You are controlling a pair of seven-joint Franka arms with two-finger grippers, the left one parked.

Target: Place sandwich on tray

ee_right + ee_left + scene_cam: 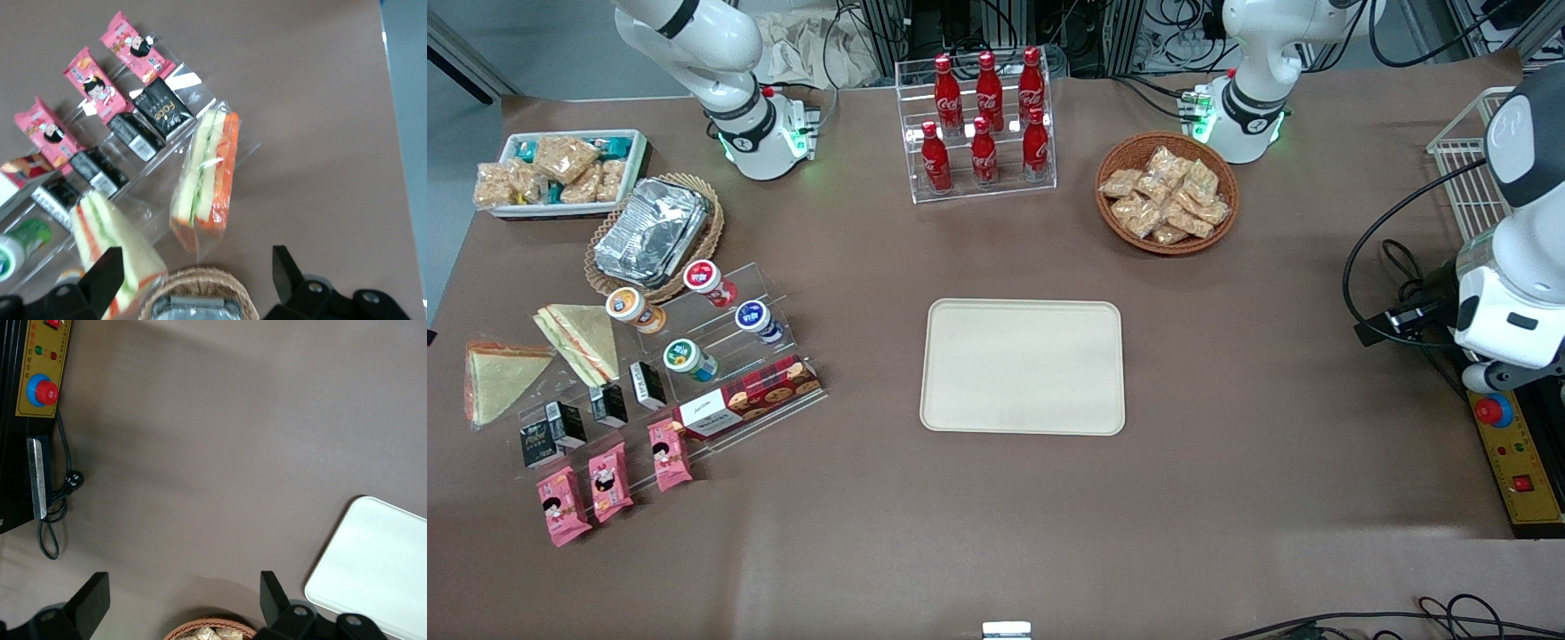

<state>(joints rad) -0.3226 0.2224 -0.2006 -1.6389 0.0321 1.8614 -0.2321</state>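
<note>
Orange-edged sandwich [205, 179] lies near the table's edge at the working arm's end | tray [1023, 366] mid-table, well apart | my gripper [197, 283] hovers above, fingers spread wide, empty | risk: I grab the paler sandwich [110, 247] beside it, or slippery wrap slides free.

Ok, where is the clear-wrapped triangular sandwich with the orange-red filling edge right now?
The sandwich lies on the clear rack at the working arm's end, beside the paler green-striped sandwich, with the open gripper above both in the right wrist view.

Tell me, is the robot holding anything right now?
Nothing. The gripper is open, above the foil-filled basket, with the sandwich untouched on the clear rack.
</note>
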